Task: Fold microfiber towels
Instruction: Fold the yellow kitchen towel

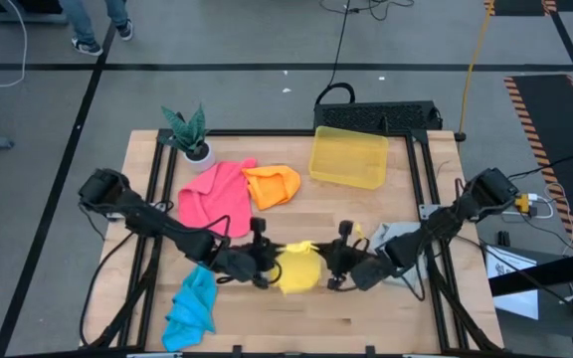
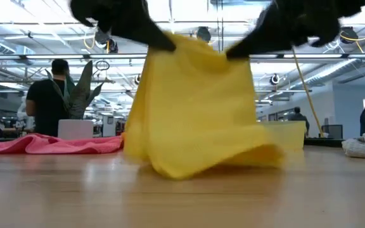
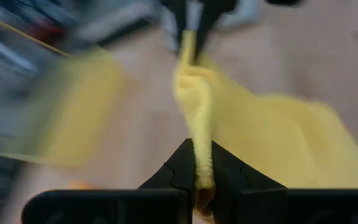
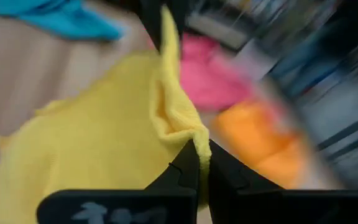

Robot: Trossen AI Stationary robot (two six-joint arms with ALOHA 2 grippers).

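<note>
Wooden table (image 1: 366, 298) carries everything, both dark arms reaching in toward its middle. Translucent yellow bin (image 1: 348, 156) sits at the far edge, right of centre. Pink towel (image 1: 215, 196) lies flat on the left half, orange towel (image 1: 272, 185) bunched just beside it, touching on its right. Blue towel (image 1: 191, 307) crumpled near the front-left edge. Grey towel (image 1: 398, 237) partly under the right arm, right side. Yellow towel (image 1: 297, 268) is mid-table between the two hands, lifted by its top edge; low view shows it hanging as a sheet with the bottom folds resting on the table. Left hand (image 1: 263, 264) pinches one top corner, fingers pressed on the cloth. Right hand (image 1: 332, 267) pinches the opposite corner, fingers clamped tight on it. Small potted plant (image 1: 189, 134) at the far-left corner.
</note>
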